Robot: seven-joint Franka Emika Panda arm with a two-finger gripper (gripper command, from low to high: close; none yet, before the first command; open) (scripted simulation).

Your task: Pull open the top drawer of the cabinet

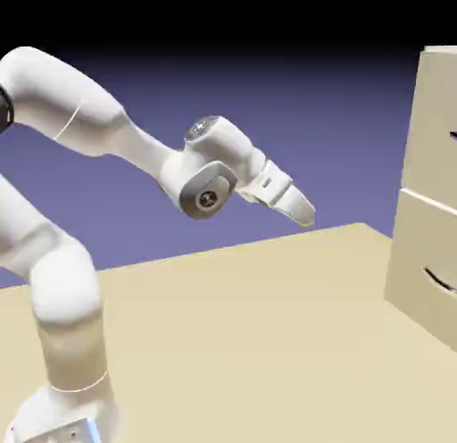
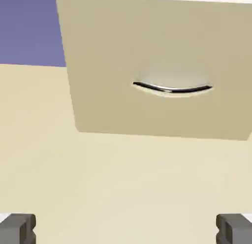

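Gripper (image 1: 306,213) hanging in mid-air above the table (image 1: 268,325), well apart from the cabinet (image 1: 428,254) at the table's right edge; jaws released, spread wide, grasping nothing. Top drawer (image 1: 437,133) high on the cabinet at the exterior view's right border, shut flush. In the hand view, fingertips (image 2: 19,228) at the bottom corners, lower drawer front (image 2: 157,71) with curved dark handle (image 2: 172,88) ahead
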